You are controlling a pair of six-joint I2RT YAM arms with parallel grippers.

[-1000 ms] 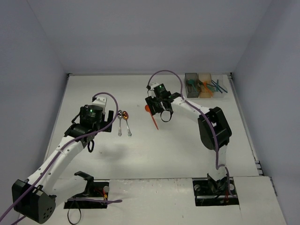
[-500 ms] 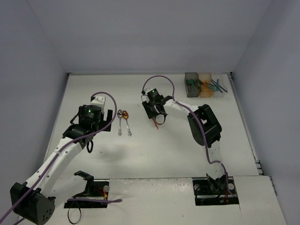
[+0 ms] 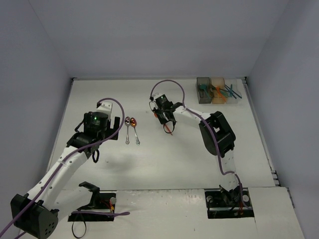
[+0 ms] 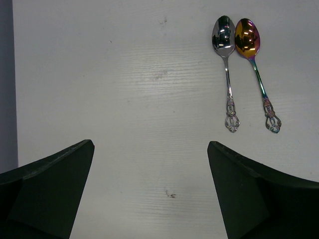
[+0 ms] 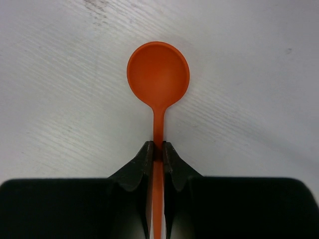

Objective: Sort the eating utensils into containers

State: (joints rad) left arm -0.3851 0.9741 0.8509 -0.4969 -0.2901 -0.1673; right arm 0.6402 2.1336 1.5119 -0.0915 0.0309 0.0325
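Note:
An orange spoon (image 5: 158, 79) lies on the white table, bowl pointing away in the right wrist view, and my right gripper (image 5: 158, 148) is shut on its handle just behind the bowl. From above, the end of the orange spoon's handle (image 3: 170, 131) shows below the right gripper (image 3: 164, 117) at mid-table. A silver spoon (image 4: 225, 55) and a gold spoon (image 4: 250, 55) lie side by side to the right of my left gripper (image 4: 149, 169), which hovers open and holds nothing. The containers (image 3: 218, 90) sit at the far right, with teal and orange utensils inside.
Grey walls close in the table (image 3: 149, 164) at the back and on both sides. Purple cables loop over both arms. The two arm bases (image 3: 229, 201) stand at the near edge.
My right gripper came down over the orange spoon and its jaws closed on the handle. The left arm barely moved and stayed open.

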